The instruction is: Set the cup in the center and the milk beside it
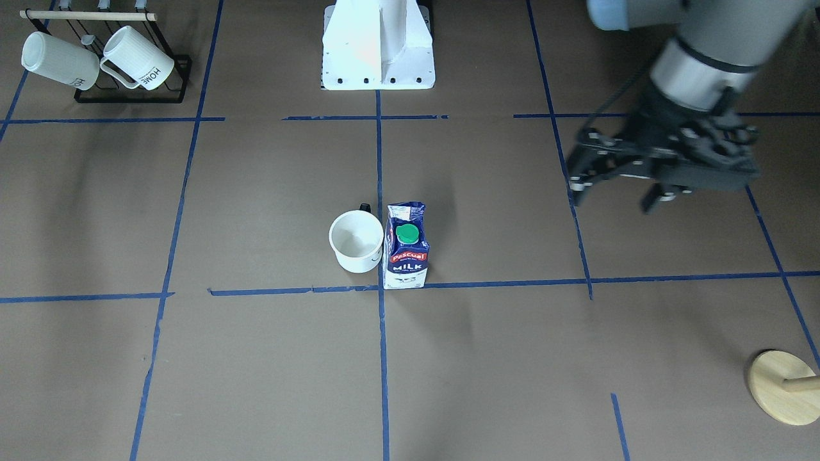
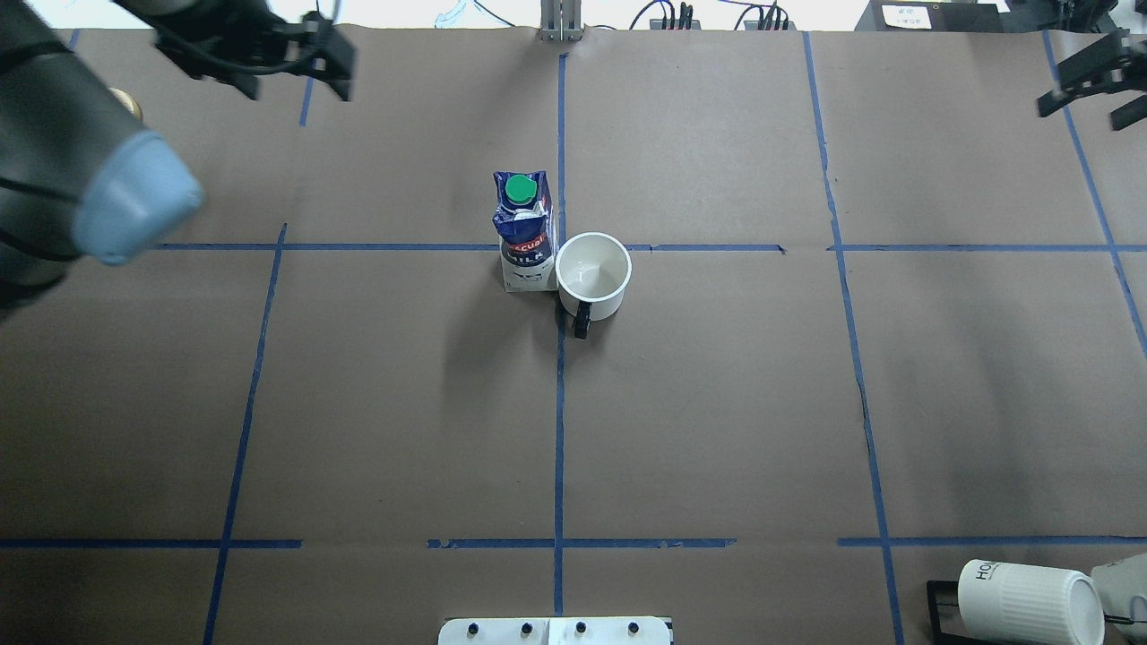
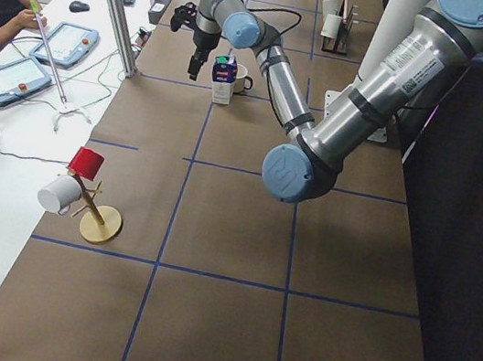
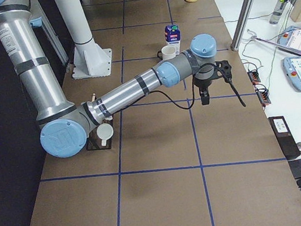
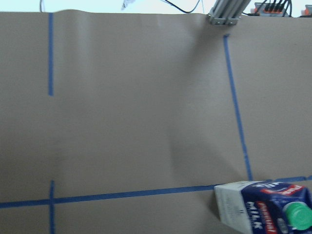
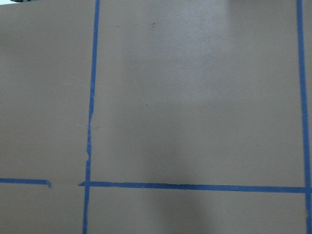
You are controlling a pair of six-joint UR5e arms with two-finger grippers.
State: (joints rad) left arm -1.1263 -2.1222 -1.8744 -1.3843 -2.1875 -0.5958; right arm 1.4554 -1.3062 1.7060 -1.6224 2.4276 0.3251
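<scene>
Overhead exterior: one cup just beside one milk.

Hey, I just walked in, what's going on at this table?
Nothing is being held right now. The cup and the milk stand upright, close side by side, at the center tape crossing, the milk on the left arm's side. The left gripper and the right gripper are both open and empty, well away from the pair near the table's far edge. Judging by how things stand, the placing looks done.
</scene>
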